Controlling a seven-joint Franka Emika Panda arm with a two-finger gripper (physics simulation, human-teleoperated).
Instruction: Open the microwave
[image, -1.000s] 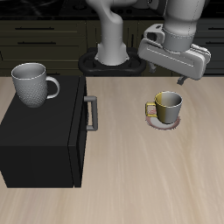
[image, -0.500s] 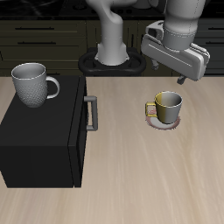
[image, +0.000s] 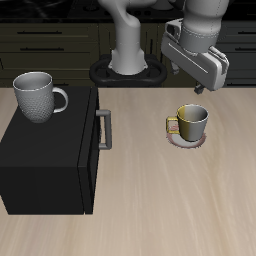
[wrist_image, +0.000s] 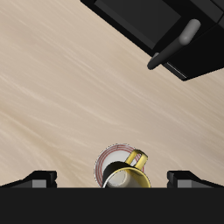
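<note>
Wrist view crops the microwave (wrist_image: 166, 31); the tool (wrist_image: 112, 178) spreads wide, fingertips barely visible.

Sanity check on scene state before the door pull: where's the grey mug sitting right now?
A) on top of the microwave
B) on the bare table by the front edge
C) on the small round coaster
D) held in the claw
A: the grey mug stands on the top of the microwave, near its back corner, while the coaster holds the yellow mug instead.
</note>
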